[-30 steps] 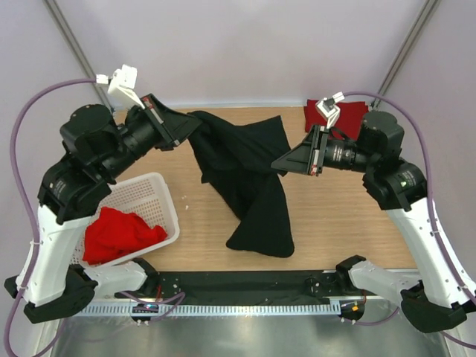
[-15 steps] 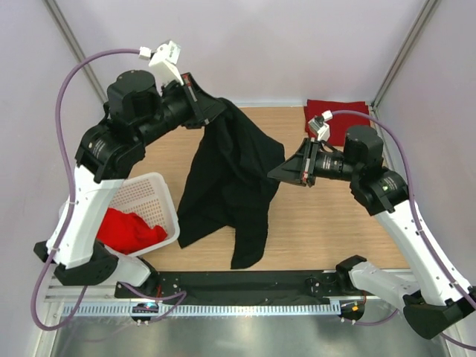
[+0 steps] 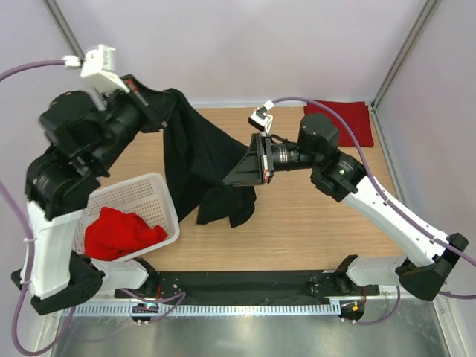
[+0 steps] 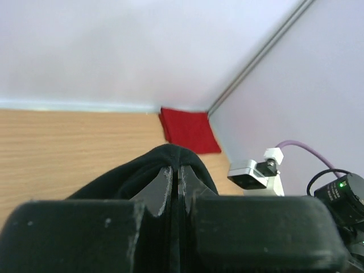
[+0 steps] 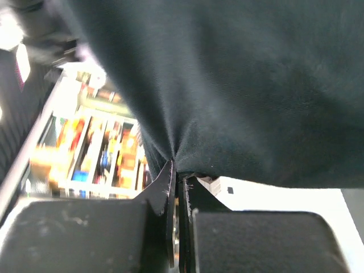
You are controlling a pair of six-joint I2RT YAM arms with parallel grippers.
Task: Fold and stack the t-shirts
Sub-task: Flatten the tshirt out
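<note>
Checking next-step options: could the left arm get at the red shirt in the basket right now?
Probably not yet: the left gripper is shut on the black shirt, held aloft. The basket itself is open-topped, with nothing over the red shirt.

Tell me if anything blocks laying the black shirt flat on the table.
Nothing visible does. The black t-shirt hangs from the left gripper and right gripper over bare table; the basket sits on its left, a folded red t-shirt in the far right corner.
</note>
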